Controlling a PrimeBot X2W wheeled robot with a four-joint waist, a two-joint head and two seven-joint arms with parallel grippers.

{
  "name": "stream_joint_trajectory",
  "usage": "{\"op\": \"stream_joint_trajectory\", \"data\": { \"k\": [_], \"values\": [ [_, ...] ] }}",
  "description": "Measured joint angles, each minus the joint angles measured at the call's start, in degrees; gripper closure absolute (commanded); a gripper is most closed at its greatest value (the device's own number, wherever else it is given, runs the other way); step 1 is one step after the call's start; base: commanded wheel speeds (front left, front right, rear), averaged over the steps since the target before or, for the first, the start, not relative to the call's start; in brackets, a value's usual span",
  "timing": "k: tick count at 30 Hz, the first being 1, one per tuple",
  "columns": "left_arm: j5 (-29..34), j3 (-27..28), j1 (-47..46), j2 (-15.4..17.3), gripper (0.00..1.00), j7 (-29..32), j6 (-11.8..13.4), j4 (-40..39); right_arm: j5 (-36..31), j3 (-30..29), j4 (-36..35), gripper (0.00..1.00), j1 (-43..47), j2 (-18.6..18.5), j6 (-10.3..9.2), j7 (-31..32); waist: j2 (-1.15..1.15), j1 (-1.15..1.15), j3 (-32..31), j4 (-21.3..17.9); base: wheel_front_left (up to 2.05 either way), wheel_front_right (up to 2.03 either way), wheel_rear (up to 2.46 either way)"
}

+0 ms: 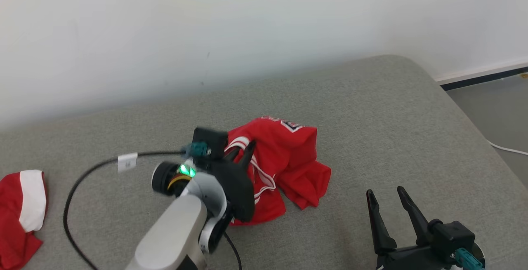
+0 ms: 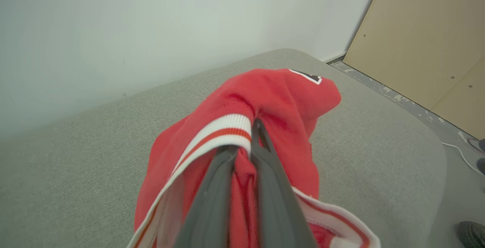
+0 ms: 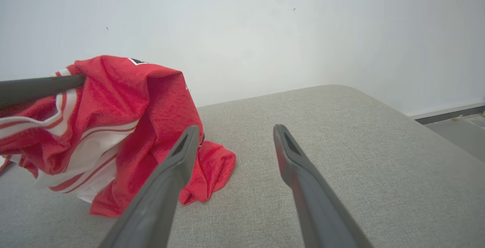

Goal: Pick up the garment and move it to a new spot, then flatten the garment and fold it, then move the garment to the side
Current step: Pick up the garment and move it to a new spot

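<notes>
We are on the first step: picking up the garment point(image 1: 288, 154) to carry it to a new spot. Our left gripper point(image 1: 244, 149) is nearly closed, pinching the garment's striped edge. The cloth hangs bunched from it near the middle of the grey cushion point(image 1: 392, 117), lower folds touching the surface. Our right gripper point(image 1: 385, 190) stands wide open and empty, apart to the right. The next move, we judge, calls for opening the left gripper to let the garment drop here, then drawing back.
</notes>
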Motion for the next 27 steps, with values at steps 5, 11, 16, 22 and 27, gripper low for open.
{"op": "stream_joint_trajectory", "data": {
  "k": [5,11,16,22,27],
  "values": [
    [0.13,-1.56,2.87,-0.97,0.0,-8.01,2.13,6.46,0.01,0.68,-0.2,0.0,-0.98,0.01,0.0,0.19,0.0,0.0,0.49,1.02,0.0,0.0,0.0],
    [-4.56,-2.71,4.6,-1.31,0.0,-15.81,4.6,8.84,-0.29,-0.48,0.2,0.0,-0.87,0.01,0.0,0.19,0.0,0.0,0.25,3.59,0.0,0.0,0.0],
    [-6.39,-1.05,7.66,-1.09,0.0,-22.26,5.64,6.43,-0.57,-2.37,0.14,0.0,-0.32,0.01,0.0,0.18,0.0,0.0,-0.22,6.22,0.0,0.0,0.0],
    [-5.42,3.88,15.25,2.35,0.0,-25.18,8.2,-2.78,-0.82,-4.36,0.13,0.0,0.81,0.02,0.0,-0.55,0.0,0.0,-0.98,9.62,0.0,0.0,0.0],
    [0.91,12.89,25.71,3.65,0.0,-25.35,9.54,-16.99,-0.47,-6.44,1.07,0.0,1.48,-0.01,0.0,-1.97,-0.01,-0.01,-1.66,11.84,0.0,0.0,0.0]
  ]
}}
